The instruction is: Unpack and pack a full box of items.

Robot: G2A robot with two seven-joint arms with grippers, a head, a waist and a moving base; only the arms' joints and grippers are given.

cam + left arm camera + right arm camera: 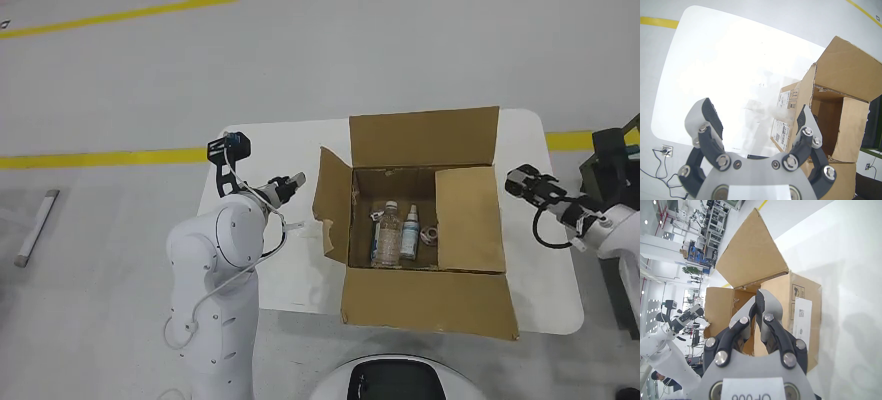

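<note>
At the left, the left gripper (293, 184) is hovering over the table (545, 290), just beside the left flap of the box (425, 138). Its fingers are spread wide and gripping nothing.

The box is sitting in the middle of the table with three flaps folded outward and the right flap still lying inward over part of the opening, so the inside is partly showing from above. At least four items are lying on its floor, close together: a blue-and-white item at the left, a large bottle next to it, a small bottle (411, 233) touching or nearly touching it, and a small round item (431, 236) at the right (too small to tell what it is).

At the right, the right gripper (525, 183) is hanging just beyond the box's right flap. Its pads are pressed together with nothing between them.

As for progress, every item I can see is resting inside the box and neither gripper is carrying anything. I am judging that the unpacking is not yet under way, with opening the flaps only partly done. Opening the right flap, lifting the items out onto the table and then packing them back in looks to be what is left.
</note>
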